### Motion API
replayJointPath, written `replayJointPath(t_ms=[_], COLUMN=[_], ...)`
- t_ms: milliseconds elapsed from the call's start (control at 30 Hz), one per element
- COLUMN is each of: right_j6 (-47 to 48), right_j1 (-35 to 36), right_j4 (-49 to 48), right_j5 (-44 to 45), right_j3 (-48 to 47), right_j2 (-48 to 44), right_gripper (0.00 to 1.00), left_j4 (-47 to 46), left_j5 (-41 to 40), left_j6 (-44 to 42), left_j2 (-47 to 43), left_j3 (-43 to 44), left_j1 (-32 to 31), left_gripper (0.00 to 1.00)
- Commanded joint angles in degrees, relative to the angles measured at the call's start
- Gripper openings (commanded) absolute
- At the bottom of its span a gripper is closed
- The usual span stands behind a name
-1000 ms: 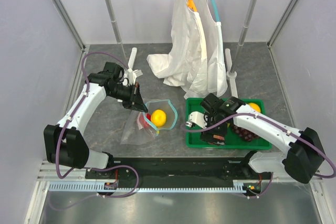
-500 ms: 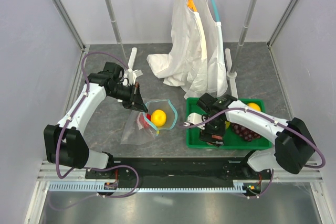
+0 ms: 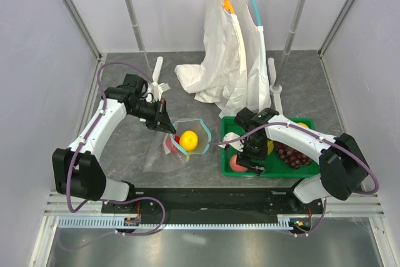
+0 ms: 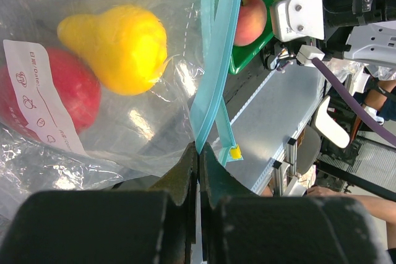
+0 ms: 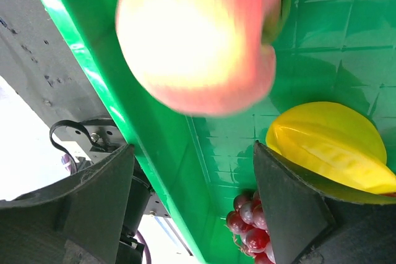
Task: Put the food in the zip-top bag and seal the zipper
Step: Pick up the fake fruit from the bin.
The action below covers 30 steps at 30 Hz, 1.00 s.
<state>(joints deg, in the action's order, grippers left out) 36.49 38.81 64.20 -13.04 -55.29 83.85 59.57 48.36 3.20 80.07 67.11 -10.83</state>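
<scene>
We are mid-loading: our left pincer is clamped on the zipper, lifting the zip-top bag open (yellow piece and red one inside). Our right pincer, jaws apart, hovers over the peach in the green tray; next, we judge, it must descend and close on it

I see the clear, crinkly zip-top bag lying with its teal zipper gaping open, a yellow pear and a red fruit inside, while the peach, yellow piece and purple grapes sit in the green tray.
</scene>
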Motion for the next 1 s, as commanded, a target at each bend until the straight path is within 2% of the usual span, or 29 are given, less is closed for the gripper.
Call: replayJointPath(t_ms=[0,200,433,700,967], right_j6=[2.09,0.43,-2.56,-3.18,-3.01], right_j1=[-0.22,-0.31,-0.22,1.53,2.50], right_j4=[-12.44,-12.79,-11.12,-13.92,-17.88], right_j5=[2.40,1.53,-1.02,-3.57,1.78], right_j3=[-2.01,-6.40,-10.98,-7.47,-3.08], right_j2=[0.87,1.05,1.75,2.63,5.79], right_gripper=[0.84,0.91,0.92,0.96,0.98], left_j4=[-0.51,-0.42,-0.51,-0.51,-0.60], left_j5=[1.30,1.21,1.21,1.30,1.04], left_j6=[-1.53,-1.62,-1.71,-1.71,-1.71], left_j2=[0.08,0.00,0.00,0.17,-0.18], left_j3=[1.00,1.00,0.91,0.92,0.56], left_j1=[0.28,0.20,0.28,0.20,0.20], left_gripper=[0.02,0.02,0.02,0.02,0.02])
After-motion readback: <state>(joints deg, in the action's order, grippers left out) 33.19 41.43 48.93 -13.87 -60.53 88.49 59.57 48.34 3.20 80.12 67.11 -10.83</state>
